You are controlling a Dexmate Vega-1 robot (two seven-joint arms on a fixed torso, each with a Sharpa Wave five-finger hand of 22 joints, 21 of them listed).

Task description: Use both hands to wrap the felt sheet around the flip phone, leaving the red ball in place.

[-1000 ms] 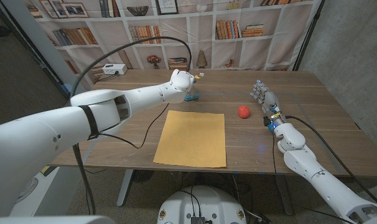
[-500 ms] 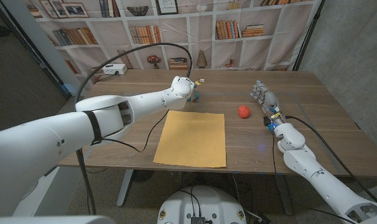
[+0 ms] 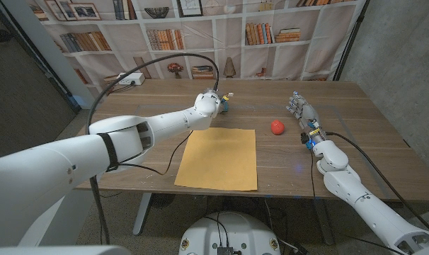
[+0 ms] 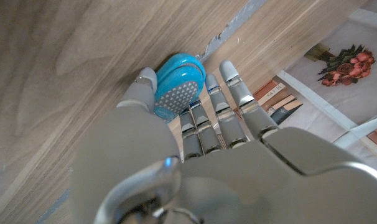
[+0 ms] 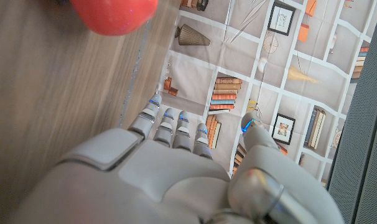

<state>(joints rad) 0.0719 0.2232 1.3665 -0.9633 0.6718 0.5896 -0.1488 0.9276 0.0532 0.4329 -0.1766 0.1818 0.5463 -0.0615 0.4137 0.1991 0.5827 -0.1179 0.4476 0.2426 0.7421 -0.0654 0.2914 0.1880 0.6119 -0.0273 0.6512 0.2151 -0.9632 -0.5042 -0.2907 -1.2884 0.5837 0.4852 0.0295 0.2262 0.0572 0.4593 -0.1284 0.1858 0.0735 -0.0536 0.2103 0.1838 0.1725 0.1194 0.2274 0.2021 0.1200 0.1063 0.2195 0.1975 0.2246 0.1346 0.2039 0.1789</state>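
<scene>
Felt sheet (image 3: pixel 217 159): a mustard-yellow rectangle lying flat and unfolded on the counter (image 3: pixel 356 134), nearest the robot, just short of the left hand's reach and nothing resting on it.
Right hand (image 3: pixel 300 112): well off to the right of the sheet, raised above the counter with fingers straight and apart, holding nothing; from its wrist I see the fingers (image 5: pixel 176 127) pointing toward the far wall.
Red ball (image 3: pixel 277 127): just to the inner side of the right hand, near but not touching it, and beyond the sheet's far right corner. It sits alone on the wood.
Left hand (image 3: pixel 211 103): stretched out past the far edge of the sheet, at the phone.
Left hand state: in the wrist view the thumb lies against one side of the phone and the other fingers (image 4: pixel 229 102) against the opposite side, so it looks to me like a light grip on the phone; I cannot tell whether it is lifted or resting on the wood.
Flip phone (image 4: pixel 174 86): a small turquoise clamshell, closed, between the left hand's fingertips, beyond the sheet rather than on it.
Done so far: as I judge it, only the reach for the phone.
Left to do: bring the phone onto the sheet, then fold the felt over it with both hands, keeping clear of the ball.
</scene>
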